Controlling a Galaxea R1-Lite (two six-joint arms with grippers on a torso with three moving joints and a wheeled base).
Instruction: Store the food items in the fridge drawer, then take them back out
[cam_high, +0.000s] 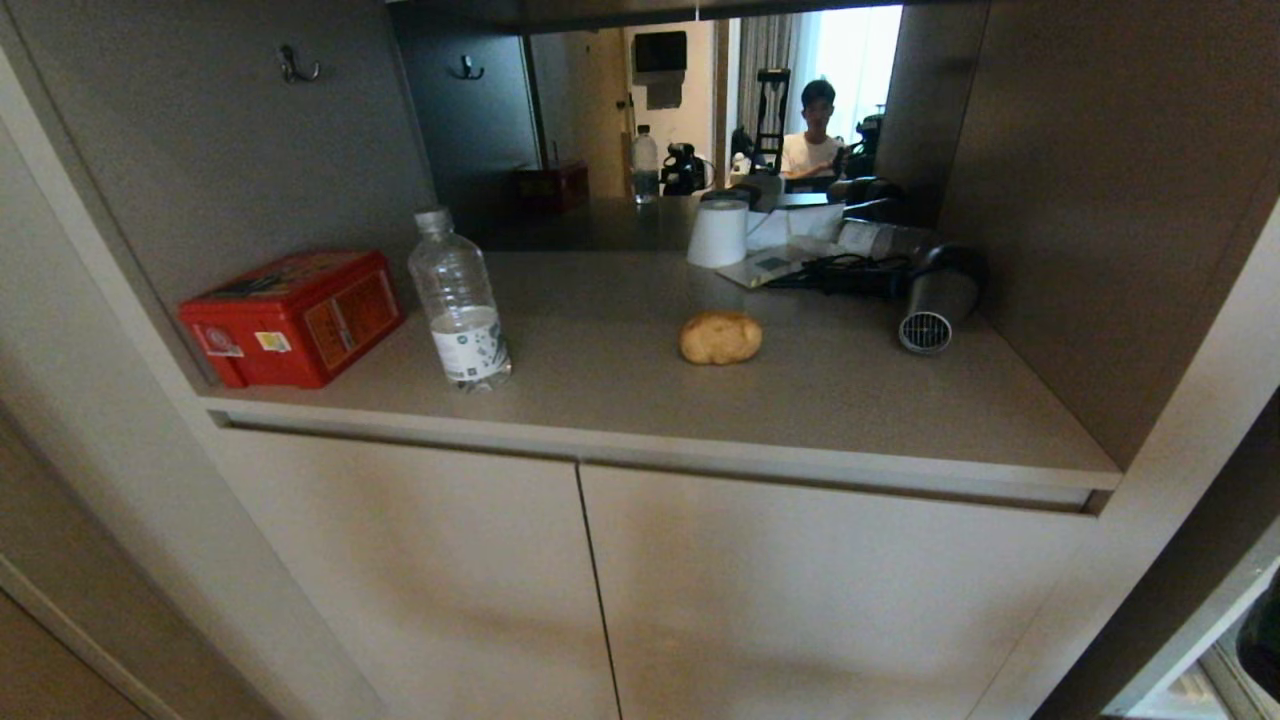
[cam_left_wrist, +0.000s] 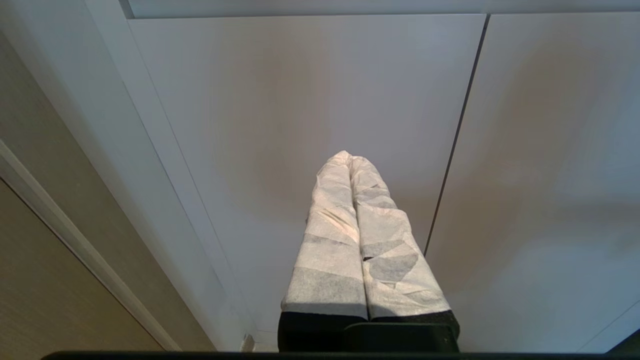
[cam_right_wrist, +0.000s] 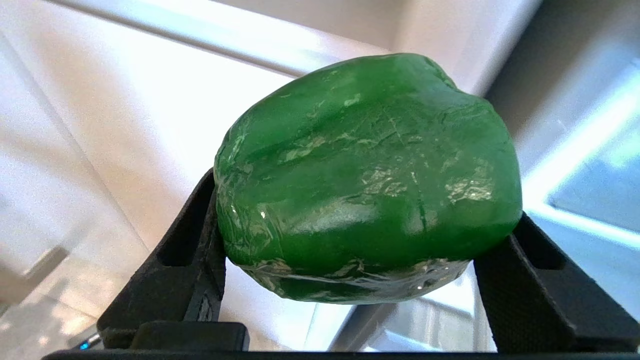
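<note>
My right gripper (cam_right_wrist: 365, 215) is shut on the glossy green bell pepper (cam_right_wrist: 370, 150). Its black fingers (cam_right_wrist: 195, 250) press the pepper's two sides and hold it in the air in front of pale cabinet fronts. The tan potato-like lump (cam_high: 720, 338) lies alone on the brown counter (cam_high: 800, 400), right of the middle. My left gripper (cam_left_wrist: 348, 157), its fingers wrapped in white, is shut on nothing and hangs parked before the beige cabinet doors (cam_left_wrist: 300, 100). Neither arm shows in the head view. The fridge drawer is out of view.
On the counter stand a red box (cam_high: 295, 315) at the left, a clear water bottle (cam_high: 460, 300), a white cup (cam_high: 718, 233) and a hair dryer (cam_high: 935, 300) with its cable at the back right. A mirror behind reflects a seated person (cam_high: 815, 135).
</note>
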